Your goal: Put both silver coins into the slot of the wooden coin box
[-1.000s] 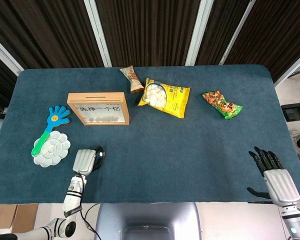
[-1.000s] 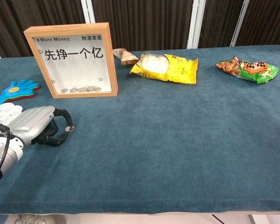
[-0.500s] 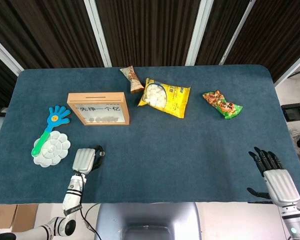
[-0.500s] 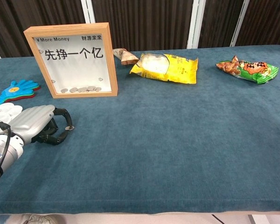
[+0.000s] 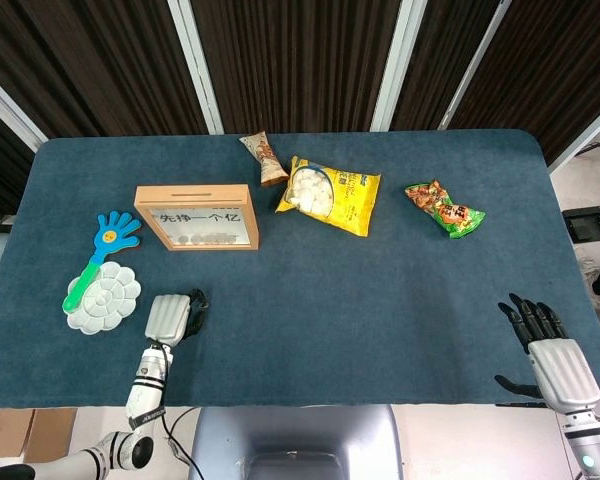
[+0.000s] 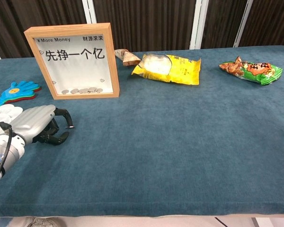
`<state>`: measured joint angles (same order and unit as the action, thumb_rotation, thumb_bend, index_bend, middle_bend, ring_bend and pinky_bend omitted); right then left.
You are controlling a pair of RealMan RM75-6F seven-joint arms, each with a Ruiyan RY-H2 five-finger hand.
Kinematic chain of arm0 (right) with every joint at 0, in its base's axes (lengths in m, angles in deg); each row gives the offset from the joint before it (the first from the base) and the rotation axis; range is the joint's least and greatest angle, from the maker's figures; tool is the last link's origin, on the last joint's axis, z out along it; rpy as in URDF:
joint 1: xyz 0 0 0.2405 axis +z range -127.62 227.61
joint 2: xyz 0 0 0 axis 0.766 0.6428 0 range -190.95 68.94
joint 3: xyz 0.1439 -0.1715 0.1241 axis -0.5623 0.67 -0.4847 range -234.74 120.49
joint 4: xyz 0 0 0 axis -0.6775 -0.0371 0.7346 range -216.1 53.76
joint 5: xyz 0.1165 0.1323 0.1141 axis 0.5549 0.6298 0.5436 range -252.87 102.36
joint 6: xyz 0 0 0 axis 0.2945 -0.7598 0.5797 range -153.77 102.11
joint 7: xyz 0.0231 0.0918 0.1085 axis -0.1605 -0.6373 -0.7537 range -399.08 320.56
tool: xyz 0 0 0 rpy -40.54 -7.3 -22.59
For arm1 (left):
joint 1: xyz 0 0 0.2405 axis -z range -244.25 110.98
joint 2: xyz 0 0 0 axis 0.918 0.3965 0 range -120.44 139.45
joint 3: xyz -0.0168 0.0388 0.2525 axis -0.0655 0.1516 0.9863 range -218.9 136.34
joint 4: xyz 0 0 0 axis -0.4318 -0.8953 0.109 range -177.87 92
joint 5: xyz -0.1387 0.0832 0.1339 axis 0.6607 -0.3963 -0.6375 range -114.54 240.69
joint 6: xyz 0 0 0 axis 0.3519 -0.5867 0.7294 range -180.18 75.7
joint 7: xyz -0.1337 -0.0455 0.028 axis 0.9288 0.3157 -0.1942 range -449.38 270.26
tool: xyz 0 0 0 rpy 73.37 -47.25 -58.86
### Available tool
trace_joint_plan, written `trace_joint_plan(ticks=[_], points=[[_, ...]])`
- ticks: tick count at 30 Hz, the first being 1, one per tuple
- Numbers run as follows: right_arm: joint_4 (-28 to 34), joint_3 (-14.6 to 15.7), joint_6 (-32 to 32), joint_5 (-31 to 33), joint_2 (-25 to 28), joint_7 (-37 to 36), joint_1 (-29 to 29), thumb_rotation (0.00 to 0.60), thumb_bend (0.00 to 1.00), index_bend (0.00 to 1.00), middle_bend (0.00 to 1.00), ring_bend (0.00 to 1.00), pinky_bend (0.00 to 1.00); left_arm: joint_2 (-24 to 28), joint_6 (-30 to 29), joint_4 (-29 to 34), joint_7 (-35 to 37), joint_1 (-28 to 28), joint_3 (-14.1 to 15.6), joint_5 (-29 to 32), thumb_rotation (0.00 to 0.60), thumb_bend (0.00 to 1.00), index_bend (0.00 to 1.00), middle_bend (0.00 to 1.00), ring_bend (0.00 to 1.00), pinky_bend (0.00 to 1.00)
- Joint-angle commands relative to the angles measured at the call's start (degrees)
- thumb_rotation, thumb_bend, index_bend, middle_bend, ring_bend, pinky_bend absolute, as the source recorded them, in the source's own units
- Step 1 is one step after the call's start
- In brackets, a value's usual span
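**Blue counter, dark curtains: left hand low in front of the coin box**

A blue cloth covers the counter (image 5: 380, 290), with dark curtains hanging behind it.

My left hand (image 6: 35, 125) rests low on the cloth near the front left edge. Its fingers (image 6: 61, 113) are curled inward into a narrow hook. I cannot tell whether a coin sits between the tips, because none shows plainly in either view. My right hand (image 5: 550, 355) hangs off the front right corner with its fingers spread, holding nothing.

Just to the left of my left hand lies a white flower-shaped tray (image 5: 102, 296), and beyond that a blue hand-shaped clapper (image 5: 105, 243). Straight ahead stands the wooden coin box (image 6: 73, 60), upright with its glass face towards me. Its slot (image 5: 195, 189) is in the top edge. Several silver coins (image 6: 80, 90) already lie along the bottom behind the glass. I see no loose coin on the cloth.

I judge that the task is still at picking up a coin. If a coin is pinched, the next move is to lift above the frame, turn the coin on edge along the slot and release it.

There is open room between my hand and the box. The yellow snack bag (image 5: 332, 195), the brown packet (image 5: 265, 158) and the green packet (image 5: 445, 208) all lie well to the right, out of that path.
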<state>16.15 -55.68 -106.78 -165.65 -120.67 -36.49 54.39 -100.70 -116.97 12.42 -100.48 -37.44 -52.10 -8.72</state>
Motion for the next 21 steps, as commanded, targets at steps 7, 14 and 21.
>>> trace_joint_plan(ticks=[7,14,21], points=[[0.0,0.0,0.2,0.1,0.0,0.2,0.1,0.6,0.09,0.0,0.0,0.0,0.0,-0.3,-0.6,-0.6,0.9,0.1,-0.5,-0.1,0.6,0.39,0.47,1.0,1.0,1.0],[0.1,0.0,0.3,0.3,0.0,0.3,0.1,0.6,0.09,0.0,0.0,0.0,0.0,-0.6,-0.9,-1.3,1.8,0.4,-0.8,-0.4,0.6,0.4,0.47,1.0,1.0,1.0],[0.2,-0.1,0.5,0.5,0.0,0.4,0.1,0.6,0.09,0.0,0.0,0.0,0.0,-0.9,-0.8,-1.9,2.2,0.6,-1.1,-0.3,0.6,0.39,0.47,1.0,1.0,1.0]])
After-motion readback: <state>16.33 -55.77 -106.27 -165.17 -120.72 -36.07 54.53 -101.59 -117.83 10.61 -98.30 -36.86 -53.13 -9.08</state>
